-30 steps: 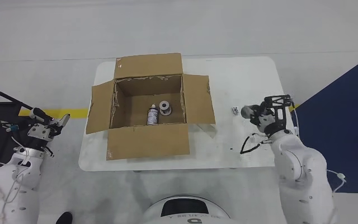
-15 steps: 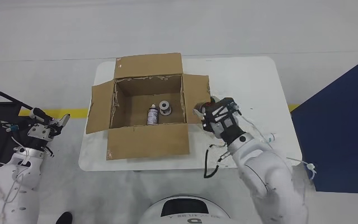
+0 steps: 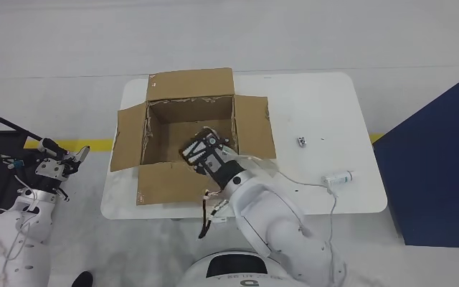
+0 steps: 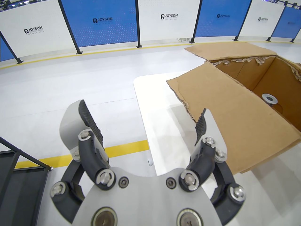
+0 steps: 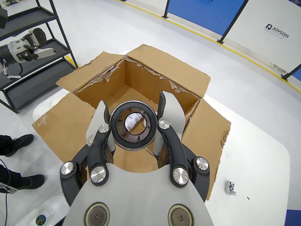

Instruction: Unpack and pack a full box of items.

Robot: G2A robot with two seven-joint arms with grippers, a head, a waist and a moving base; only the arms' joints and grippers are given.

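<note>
An open cardboard box (image 3: 254,125) stands on the white table (image 3: 315,100), its four flaps folded out. My right gripper (image 3: 203,149) hangs over the box's inside, near the front wall. It is shut on a black-and-metal ring (image 5: 135,145), held upright between the fingers of the right gripper (image 5: 133,109). Through the ring's hole I see a small labelled bottle (image 5: 131,121) on the box floor. Another metal ring (image 4: 269,98) lies inside the box (image 4: 235,123). My left gripper (image 4: 143,116) is open and holds nothing, off the table's left side (image 3: 63,159).
A white bottle (image 3: 338,178) lies near the table's right front edge, and a small metal part (image 3: 302,140) lies right of the box. A black shelf rack (image 5: 30,45) stands beyond the table's left side. A person's shoes (image 5: 18,142) are on the floor beside the table.
My right arm has swung left from the table's right side, across the box's right flap, to above the box's inside, carrying the ring. The left arm has kept still.
</note>
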